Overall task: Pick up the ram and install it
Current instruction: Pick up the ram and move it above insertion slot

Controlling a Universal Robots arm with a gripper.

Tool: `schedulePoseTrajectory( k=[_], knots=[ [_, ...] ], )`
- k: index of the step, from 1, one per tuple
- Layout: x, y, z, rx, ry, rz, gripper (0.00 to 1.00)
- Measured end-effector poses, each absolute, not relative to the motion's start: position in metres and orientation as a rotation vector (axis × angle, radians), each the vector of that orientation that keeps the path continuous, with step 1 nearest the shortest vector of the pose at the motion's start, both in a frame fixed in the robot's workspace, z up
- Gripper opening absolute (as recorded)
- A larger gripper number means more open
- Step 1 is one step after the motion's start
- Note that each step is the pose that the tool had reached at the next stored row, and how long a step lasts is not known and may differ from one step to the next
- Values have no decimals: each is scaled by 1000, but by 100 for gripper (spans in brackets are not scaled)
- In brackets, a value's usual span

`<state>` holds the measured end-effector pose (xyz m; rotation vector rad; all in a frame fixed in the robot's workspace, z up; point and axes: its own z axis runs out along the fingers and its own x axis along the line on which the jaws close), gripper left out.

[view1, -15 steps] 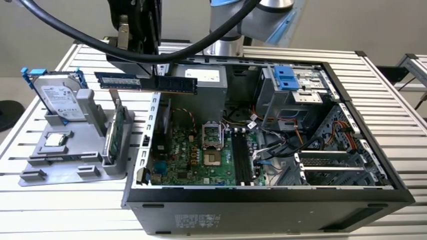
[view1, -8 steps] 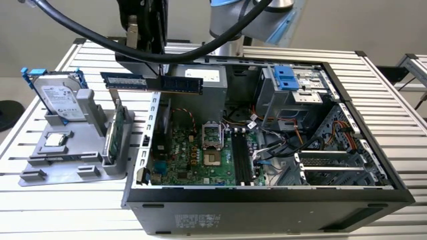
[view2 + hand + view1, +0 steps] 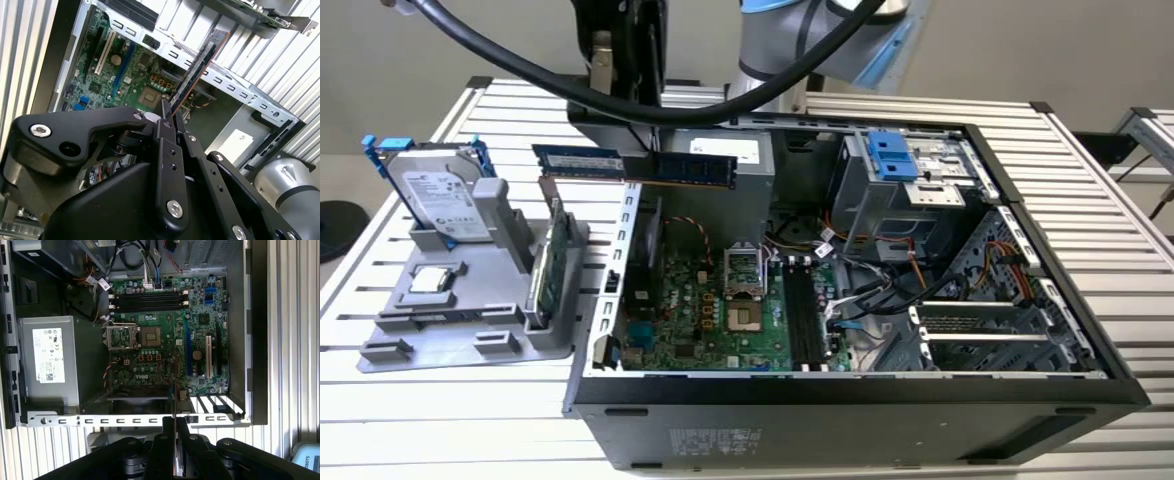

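Note:
The ram is a slim dark stick with a white label. It hangs level in the air above the back edge of the open computer case, and my gripper is shut on it near its middle. In both wrist views the ram shows edge-on, running out from between the black fingers. Below it lies the green motherboard with its dark memory slots. The stick is clear of the board and touches nothing else.
On the exterior view's left a grey holder carries a silver hard drive with blue rails, a green card and a small chip. Inside the case are a power supply, cables and a drive cage. A slatted table lies beneath.

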<state>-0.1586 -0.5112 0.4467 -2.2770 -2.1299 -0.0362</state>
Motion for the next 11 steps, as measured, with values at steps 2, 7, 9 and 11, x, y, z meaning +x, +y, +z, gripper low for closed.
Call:
schedulePoseTrajectory(
  k=[2,7,9,11],
  knots=[
    [-157,-511,447,-2277,-2130,-36,0],
    [-152,-511,447,-2277,-2130,-36,0],
    [-151,-511,447,-2277,-2130,-36,0],
    [-149,-511,447,-2277,-2130,-36,0]
  ],
)
